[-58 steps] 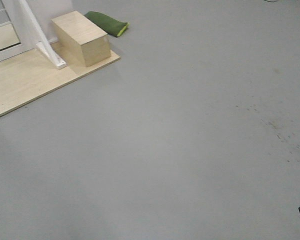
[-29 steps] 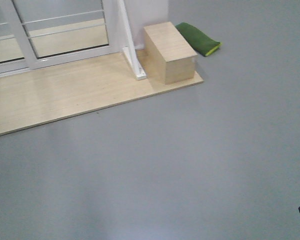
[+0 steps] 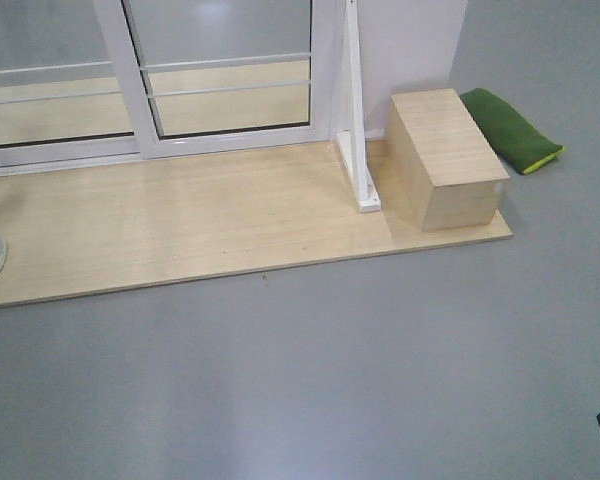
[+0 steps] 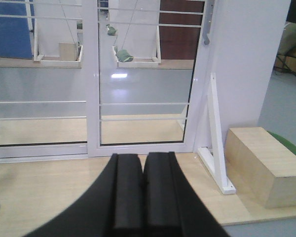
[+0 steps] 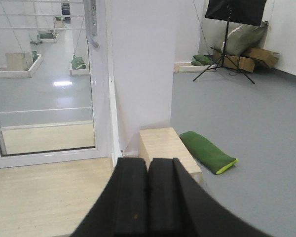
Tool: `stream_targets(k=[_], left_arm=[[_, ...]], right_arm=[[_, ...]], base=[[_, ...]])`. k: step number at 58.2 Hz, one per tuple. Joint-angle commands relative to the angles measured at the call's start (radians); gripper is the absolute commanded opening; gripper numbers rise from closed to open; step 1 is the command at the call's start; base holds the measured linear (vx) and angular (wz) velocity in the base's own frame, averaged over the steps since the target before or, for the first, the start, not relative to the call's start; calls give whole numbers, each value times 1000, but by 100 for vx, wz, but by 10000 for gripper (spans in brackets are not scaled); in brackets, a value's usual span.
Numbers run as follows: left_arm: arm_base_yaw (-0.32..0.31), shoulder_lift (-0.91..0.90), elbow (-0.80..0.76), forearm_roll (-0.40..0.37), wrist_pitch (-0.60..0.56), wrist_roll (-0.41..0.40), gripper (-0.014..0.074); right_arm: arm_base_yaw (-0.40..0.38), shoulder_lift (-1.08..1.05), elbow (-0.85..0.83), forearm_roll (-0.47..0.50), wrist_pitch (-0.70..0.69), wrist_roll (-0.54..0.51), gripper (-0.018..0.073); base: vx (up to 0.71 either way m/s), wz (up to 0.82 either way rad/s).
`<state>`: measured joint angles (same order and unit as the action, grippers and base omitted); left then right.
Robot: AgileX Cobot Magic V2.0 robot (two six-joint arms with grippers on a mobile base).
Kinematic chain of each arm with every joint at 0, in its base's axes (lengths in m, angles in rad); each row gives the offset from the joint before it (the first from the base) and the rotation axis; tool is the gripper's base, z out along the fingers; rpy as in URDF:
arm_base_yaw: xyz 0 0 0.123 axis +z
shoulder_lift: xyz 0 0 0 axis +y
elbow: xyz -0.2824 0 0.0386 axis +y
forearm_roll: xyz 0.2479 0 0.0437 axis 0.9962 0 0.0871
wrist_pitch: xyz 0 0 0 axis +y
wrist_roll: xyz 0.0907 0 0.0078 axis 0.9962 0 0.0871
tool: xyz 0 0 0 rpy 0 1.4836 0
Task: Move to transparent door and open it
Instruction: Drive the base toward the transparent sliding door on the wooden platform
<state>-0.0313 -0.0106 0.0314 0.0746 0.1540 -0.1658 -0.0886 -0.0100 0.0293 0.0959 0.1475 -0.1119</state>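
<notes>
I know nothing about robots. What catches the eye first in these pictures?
The tall transparent door in its white frame fills the back, its grey handle on the right stile. Right of it, a pale wooden box sits on the wooden platform, a green cushion beside it on the grey floor.

The floor (image 3: 380,380) and the wooden platform (image 3: 180,230) are viewed steeply downward from the robot's front. From the left wrist, a level view is taken over the left claw (image 4: 143,197) toward the nearby transparent door (image 4: 143,74). The right wrist view is aimed further right, over the right claw (image 5: 148,197). The wooden box (image 3: 445,155) is shared by all three views, and the green cushion (image 5: 207,152) is seen plainly in the front and right wrist views.
</notes>
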Motion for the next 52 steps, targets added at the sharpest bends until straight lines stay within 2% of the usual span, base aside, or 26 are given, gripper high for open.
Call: stream_targets(k=[1, 52], left_arm=[[-2, -15, 7, -2, -83, -1, 3], [-2, -15, 7, -2, -83, -1, 3]], right_arm=[[-4, -12, 4, -3, -80, -1, -3], [-4, -12, 4, -3, -80, -1, -3]], base=[[56, 17], [55, 11]])
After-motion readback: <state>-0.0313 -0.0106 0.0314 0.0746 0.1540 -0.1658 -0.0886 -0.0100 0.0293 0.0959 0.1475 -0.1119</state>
